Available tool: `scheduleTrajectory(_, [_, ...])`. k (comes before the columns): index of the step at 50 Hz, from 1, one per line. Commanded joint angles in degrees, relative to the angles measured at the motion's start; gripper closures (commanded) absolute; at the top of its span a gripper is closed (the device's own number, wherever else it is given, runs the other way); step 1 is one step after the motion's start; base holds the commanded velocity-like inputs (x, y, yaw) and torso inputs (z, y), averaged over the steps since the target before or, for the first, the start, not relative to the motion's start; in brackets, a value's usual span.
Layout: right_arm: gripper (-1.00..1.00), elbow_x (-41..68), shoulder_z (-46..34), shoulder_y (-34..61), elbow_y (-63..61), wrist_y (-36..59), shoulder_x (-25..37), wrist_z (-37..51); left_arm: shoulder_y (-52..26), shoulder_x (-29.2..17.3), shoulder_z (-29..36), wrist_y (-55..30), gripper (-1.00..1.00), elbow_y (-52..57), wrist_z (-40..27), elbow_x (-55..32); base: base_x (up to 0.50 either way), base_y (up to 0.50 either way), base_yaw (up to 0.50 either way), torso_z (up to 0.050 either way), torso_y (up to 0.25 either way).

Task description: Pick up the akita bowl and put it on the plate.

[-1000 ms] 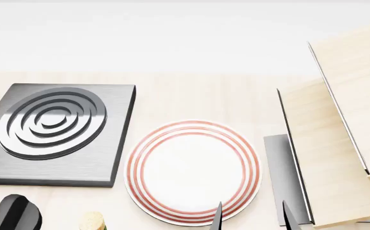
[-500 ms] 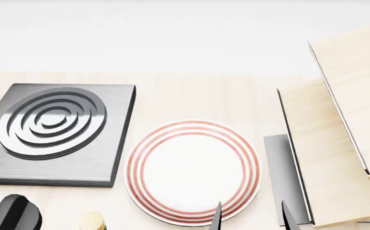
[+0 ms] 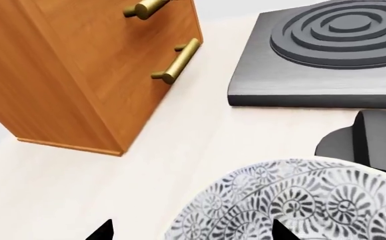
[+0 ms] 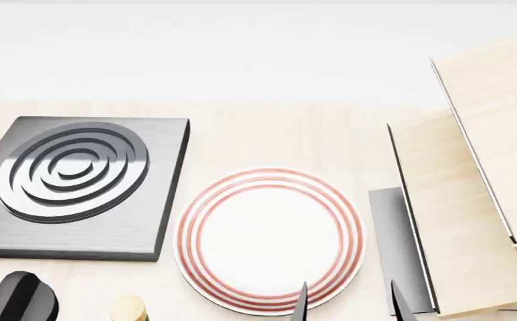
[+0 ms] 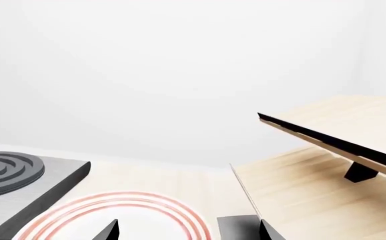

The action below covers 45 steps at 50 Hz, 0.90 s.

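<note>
The left gripper (image 3: 189, 231) is spread: only its two dark fingertips show in the left wrist view, well apart and closed on nothing. The bowl (image 3: 292, 202) sits on the table (image 3: 79, 190) between and just ahead of those tips; contact cannot be told. Beyond the bowl stand a black knob (image 3: 366, 142), the burner (image 3: 319, 60) and a wooden cabinet (image 3: 79, 65).

The right gripper (image 4: 348, 302) is also spread and empty. Its left tip hangs over the near edge of the plate (image 4: 269, 239), the right one off to the plate's right. The plate lies ahead of it, with the burner on one side and pale wooden panels (image 4: 472, 200) on the other.
</note>
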Motion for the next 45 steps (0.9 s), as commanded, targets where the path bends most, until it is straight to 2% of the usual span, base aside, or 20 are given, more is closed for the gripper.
scheduleTrajectory(1, [-1.00,0.07,-0.29,0.17,0.26,-0.07,0.08,0.11,-0.22,-0.23,0.93,-0.58,-1.00,-1.21,-0.03,0.12,0.00,0.00,0.00,0.000,0.000])
scheduleTrajectory(45, [-1.00,0.42,-0.85,0.51,0.36,-0.02,0.54,0.97,-0.48,-0.88,4.05,-0.77,-1.00,-5.05,0.43,0.97,0.00,0.00,0.00,0.000,0.000])
